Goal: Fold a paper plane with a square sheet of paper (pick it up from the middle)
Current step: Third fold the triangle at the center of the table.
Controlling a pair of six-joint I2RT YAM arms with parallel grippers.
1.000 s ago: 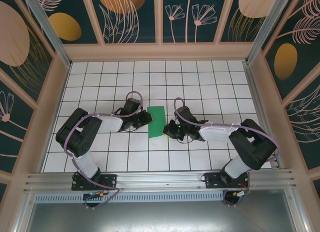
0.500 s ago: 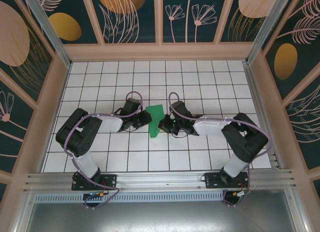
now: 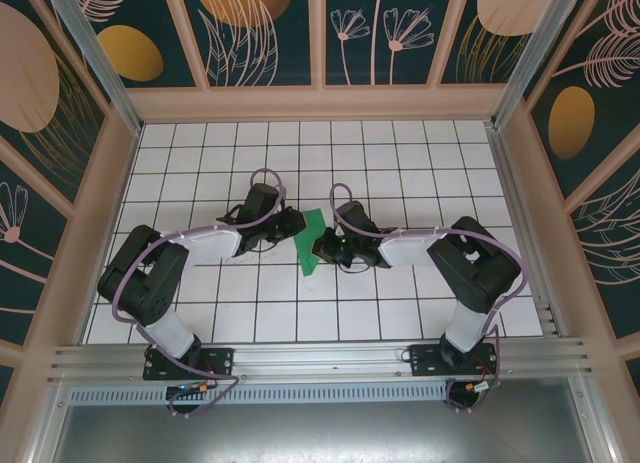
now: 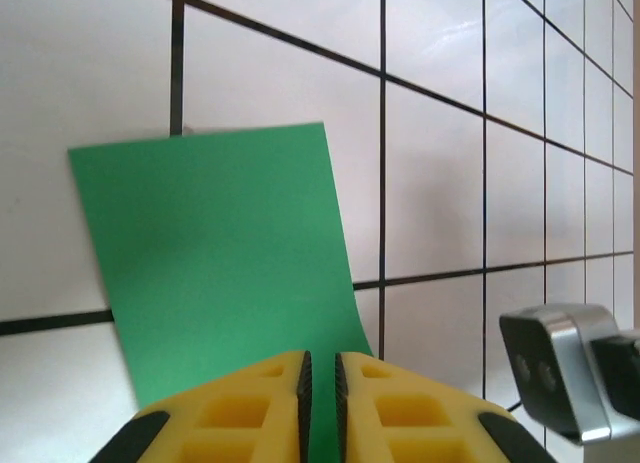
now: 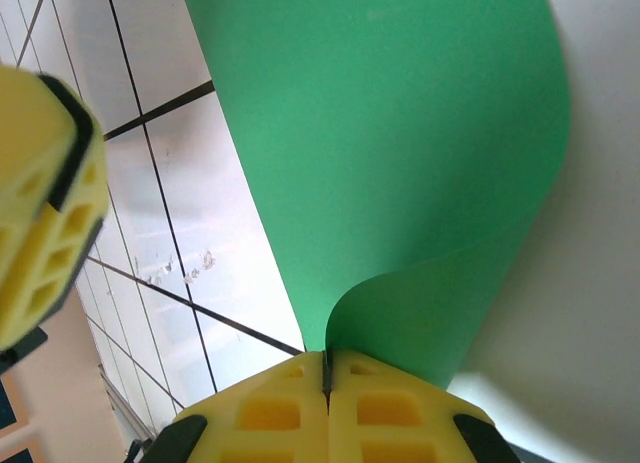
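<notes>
The square sheet of paper [image 3: 310, 253] is bright green and lies on the white grid table between my two grippers. My right gripper [image 3: 323, 248] is shut on its right edge. In the right wrist view the paper [image 5: 400, 133] curls up from the table into the closed right gripper [image 5: 326, 358]. My left gripper [image 3: 292, 227] sits at the sheet's left side. In the left wrist view the paper [image 4: 220, 253] lies flat ahead, and the left gripper [image 4: 320, 358] hovers over its near edge. Its jaws are nearly together with a thin slit, and nothing is pinched between them.
Wooden walls [image 3: 110, 183] ring the gridded table [image 3: 400, 163], with an aluminium rail [image 3: 320, 358] along the near edge. The right arm's grey wrist part [image 4: 565, 368] shows low right in the left wrist view. A yellow left finger [image 5: 40, 203] sits close beside the sheet.
My right gripper has moved left while holding the paper's right edge, so the sheet curls and looks narrower from above. The left arm has shifted slightly farther from its base.
</notes>
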